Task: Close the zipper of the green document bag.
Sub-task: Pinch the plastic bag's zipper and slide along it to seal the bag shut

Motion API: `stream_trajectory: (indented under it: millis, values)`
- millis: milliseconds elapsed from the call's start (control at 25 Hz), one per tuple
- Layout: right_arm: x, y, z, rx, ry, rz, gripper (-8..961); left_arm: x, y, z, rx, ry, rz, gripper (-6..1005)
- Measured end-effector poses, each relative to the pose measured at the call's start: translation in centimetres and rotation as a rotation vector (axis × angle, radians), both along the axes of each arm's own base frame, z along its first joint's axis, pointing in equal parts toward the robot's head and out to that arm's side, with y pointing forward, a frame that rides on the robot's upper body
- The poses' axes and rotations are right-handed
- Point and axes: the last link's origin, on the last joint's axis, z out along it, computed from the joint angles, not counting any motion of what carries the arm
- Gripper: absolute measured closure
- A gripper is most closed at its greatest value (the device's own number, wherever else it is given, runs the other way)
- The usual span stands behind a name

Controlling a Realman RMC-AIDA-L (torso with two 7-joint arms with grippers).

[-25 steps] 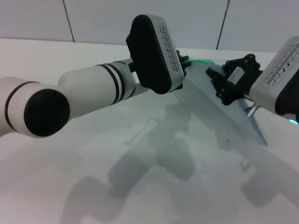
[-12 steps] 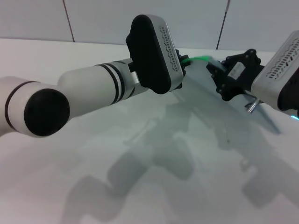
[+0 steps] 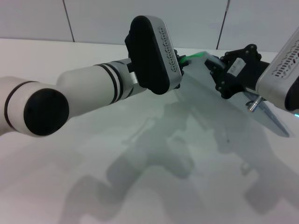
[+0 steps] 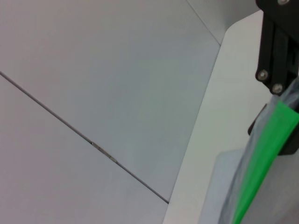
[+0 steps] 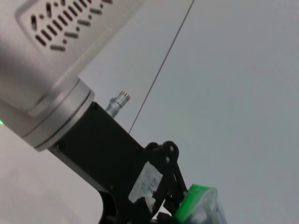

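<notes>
The green document bag (image 3: 233,109) hangs above the table as a translucent sheet, held between both arms. Its zipper (image 3: 195,56) shows as a short bright green strip at the upper edge, and again in the left wrist view as the zipper (image 4: 261,158). My left gripper (image 3: 183,60) sits mostly behind its black wrist housing, shut on the bag's green end; the right wrist view shows this left gripper (image 5: 180,205) pinching the green end (image 5: 196,201). My right gripper (image 3: 214,67) is shut on the bag's clear edge a little to the right. The slider is hidden.
The white table (image 3: 117,154) lies below with the arms' shadows on it. A grey panelled wall (image 3: 187,18) stands behind. My left forearm (image 3: 88,93) stretches across the left half of the head view.
My right gripper has shifted slightly up and to the right, and the bag's lower right corner has swung farther right. The left arm has barely moved.
</notes>
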Motion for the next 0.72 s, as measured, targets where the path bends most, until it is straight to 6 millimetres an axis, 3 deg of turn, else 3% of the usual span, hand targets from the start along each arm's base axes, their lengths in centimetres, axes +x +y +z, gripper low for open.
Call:
stream_trajectory:
  millis: [400,720]
  values:
    - [-0.6,-0.9,0.7,0.003,0.007,0.021,852,-1.2,0.7,-0.1,0.025,0.014,0.023,931]
    - [-1.0,-1.7,1.5,0.013,0.014,0.034,834,-3.4,2.0,0.1,0.071,0.033,0.074,930]
